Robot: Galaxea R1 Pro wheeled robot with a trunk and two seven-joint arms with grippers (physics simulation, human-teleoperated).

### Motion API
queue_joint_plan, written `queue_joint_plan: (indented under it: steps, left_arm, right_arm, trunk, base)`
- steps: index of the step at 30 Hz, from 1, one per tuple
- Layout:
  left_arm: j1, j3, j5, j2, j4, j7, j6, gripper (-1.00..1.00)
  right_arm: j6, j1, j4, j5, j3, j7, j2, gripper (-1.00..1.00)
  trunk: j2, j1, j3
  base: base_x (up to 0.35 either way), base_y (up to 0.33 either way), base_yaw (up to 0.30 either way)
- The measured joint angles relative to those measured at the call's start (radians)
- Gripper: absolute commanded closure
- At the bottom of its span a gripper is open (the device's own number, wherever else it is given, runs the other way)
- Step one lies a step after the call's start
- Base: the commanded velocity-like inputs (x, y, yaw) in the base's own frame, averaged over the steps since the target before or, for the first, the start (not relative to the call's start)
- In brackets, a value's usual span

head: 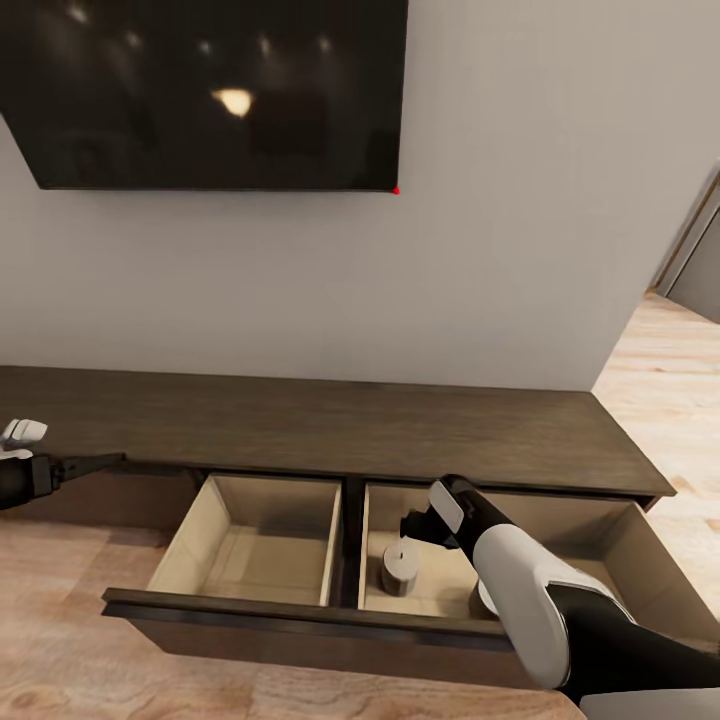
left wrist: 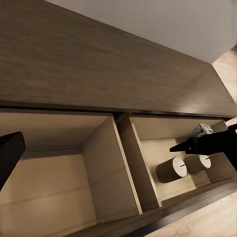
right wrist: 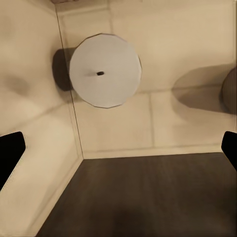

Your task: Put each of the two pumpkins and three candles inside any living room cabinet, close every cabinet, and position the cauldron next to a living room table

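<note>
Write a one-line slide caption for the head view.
Right claw hangs above a candle in the open cabinet drawer.

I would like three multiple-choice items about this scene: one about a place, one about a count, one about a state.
1. Where does the short pale grey candle with a wick stand?
A. on the dark-brown wooden cabinet top
B. in the right compartment of the open drawer
C. on the floor

2. How many candles does the left wrist view show in that compartment?
A. none
B. two
C. four

3. In what state is the right claw?
A. open, holding nothing
B. shut on a candle
C. shut on the drawer front

Key:
1 B: the head view shows it on the pale floor of the compartment to the right of the divider.
2 B: two cylinders stand side by side there.
3 A: in the right wrist view its dark fingertips sit far apart with nothing between them.
</note>
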Motion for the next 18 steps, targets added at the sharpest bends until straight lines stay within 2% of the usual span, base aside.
queue_joint_plan:
  steps: [18]
  left_arm:
    - [0.0, 0.001, 0.0, 0.0, 0.001, 0.002, 0.0, -1.0]
  right_arm:
    - [-0.007, 0.003, 0.0, 0.004, -0.001, 0.006, 0.0, -1.0]
  trunk:
    - [0.126, -0.069, 0.056]
  base:
    - [-0.016, 0.0, 0.0]
